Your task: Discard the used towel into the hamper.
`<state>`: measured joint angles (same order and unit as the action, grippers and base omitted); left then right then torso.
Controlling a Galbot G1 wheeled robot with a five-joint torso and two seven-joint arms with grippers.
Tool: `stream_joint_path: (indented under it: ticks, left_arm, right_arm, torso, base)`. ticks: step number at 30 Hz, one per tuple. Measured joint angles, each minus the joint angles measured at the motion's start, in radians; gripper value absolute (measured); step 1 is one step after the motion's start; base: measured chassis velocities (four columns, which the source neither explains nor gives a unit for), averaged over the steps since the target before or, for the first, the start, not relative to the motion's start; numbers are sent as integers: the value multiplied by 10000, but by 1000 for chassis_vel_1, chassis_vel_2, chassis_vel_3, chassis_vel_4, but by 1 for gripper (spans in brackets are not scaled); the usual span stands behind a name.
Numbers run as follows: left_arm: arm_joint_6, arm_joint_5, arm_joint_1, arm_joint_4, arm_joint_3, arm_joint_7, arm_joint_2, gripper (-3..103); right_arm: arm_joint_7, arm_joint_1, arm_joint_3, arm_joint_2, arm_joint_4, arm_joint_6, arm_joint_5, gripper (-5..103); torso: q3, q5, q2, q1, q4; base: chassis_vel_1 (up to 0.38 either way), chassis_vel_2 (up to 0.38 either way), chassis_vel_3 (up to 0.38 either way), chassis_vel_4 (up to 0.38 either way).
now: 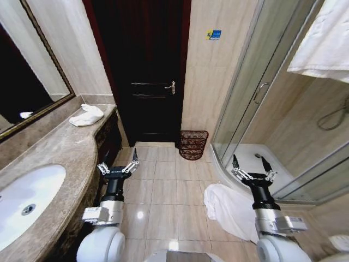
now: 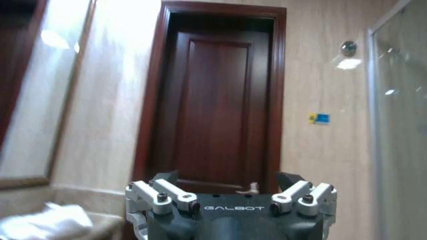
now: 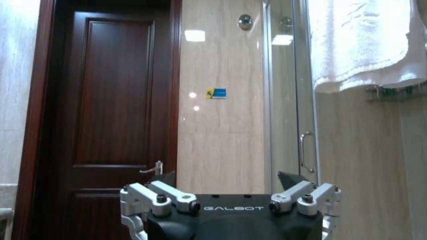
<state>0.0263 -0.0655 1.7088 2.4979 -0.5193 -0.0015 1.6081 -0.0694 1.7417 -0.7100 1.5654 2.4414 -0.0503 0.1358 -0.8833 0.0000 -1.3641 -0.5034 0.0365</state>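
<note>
A crumpled white towel (image 1: pixel 229 207) lies on the tiled floor by the shower's curved edge. The hamper (image 1: pixel 193 144), a small dark reddish-brown openwork basket, stands on the floor against the wall to the right of the door. My left gripper (image 1: pixel 118 161) (image 2: pixel 227 181) is held up over the floor beside the vanity, open with nothing in it. My right gripper (image 1: pixel 250 165) (image 3: pixel 227 179) is raised above the floor towel's far edge, also open with nothing between its fingers. Both point toward the door wall.
A dark wooden door (image 1: pixel 144 71) is shut straight ahead. A marble vanity (image 1: pixel 54 158) with a sink (image 1: pixel 24 202) and a folded white towel (image 1: pixel 86 115) runs along the left. The glass shower enclosure (image 1: pixel 256 98) stands to the right, with a white towel (image 1: pixel 324 41) hanging above it.
</note>
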Motion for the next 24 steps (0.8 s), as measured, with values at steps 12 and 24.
stream_joint_path:
  ticks: [12, 24]
  left_arm:
    - [9, 719, 587, -1006, -34, -44, 0, 100]
    - [984, 1324, 350, -1578, 294, -1539, -1, 97]
  right_arm:
    - [-467, 196, -135, 114, 37, -137, -29, 100]
    - [-657, -141, -150, 114, -176, -273, 180, 100]
  torso:
    - [0, -1, 0, 0, 0]
    - [0, 0, 0, 2, 0]
  base:
    - [0, 0, 0, 0]
    - [0, 0, 0, 0]
